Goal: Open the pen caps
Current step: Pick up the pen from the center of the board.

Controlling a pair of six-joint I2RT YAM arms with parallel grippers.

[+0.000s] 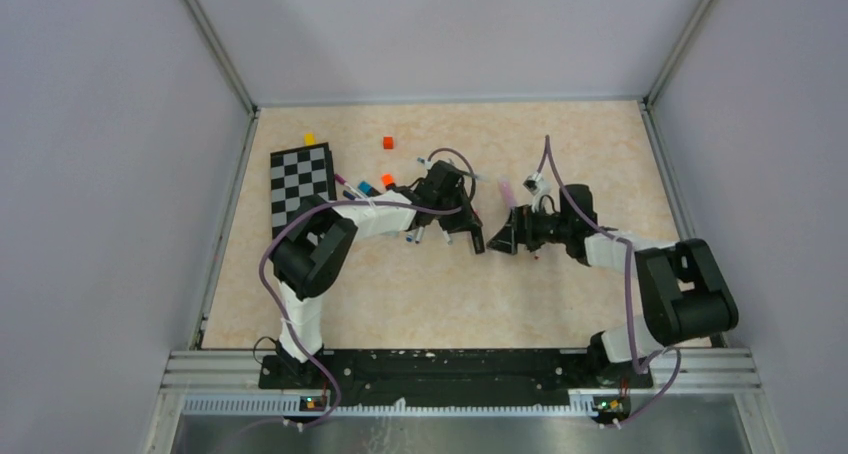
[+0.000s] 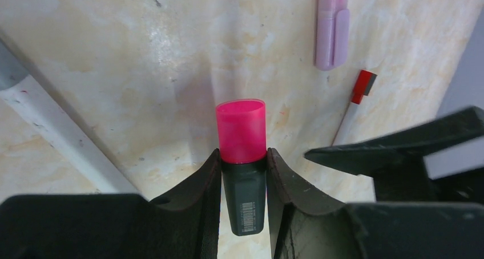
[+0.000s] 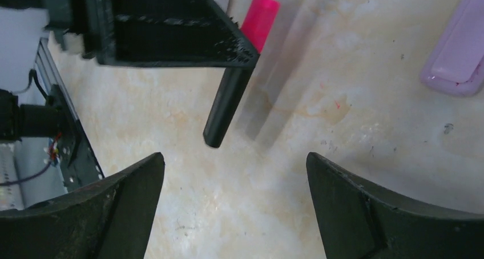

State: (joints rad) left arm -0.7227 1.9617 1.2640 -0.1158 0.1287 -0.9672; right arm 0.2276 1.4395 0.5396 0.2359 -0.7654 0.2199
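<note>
Two grippers are seen tip to tip near the middle of the table point(image 1: 560, 294). The left gripper point(image 2: 243, 154) is clenched on a black highlighter point(image 2: 245, 205): its barrel is pinched between both fingers point(image 2: 202, 196), and the pink cap point(image 2: 241, 130) is seated on the barrel and juts out just past the fingertips. In the right wrist view the same black highlighter point(image 3: 227, 108) is shown slanting under the left gripper point(image 3: 171, 33), with its pink cap point(image 3: 260, 18) at the far end and its bare end pointed toward the right gripper point(image 3: 234, 162). The right gripper is spread wide and nothing is held in it; the highlighter is not touched by either of its fingers.

On the table beyond the pink cap a lilac highlighter point(image 2: 332, 25) is laid, and just beside it a thin pen point(image 2: 344, 122) with a red cap point(image 2: 359, 88). A white pen point(image 2: 54, 136) is laid at the left of that view.

From above, the left gripper point(image 1: 472, 236) and right gripper point(image 1: 503, 236) are found close together, with the lilac highlighter point(image 1: 507, 191) behind them. Further pens point(image 1: 365, 187) are scattered beside the left wrist, near a checkerboard point(image 1: 300, 184). A red cube point(image 1: 388, 142) and a yellow cube point(image 1: 309, 138) are set toward the far edge.
</note>
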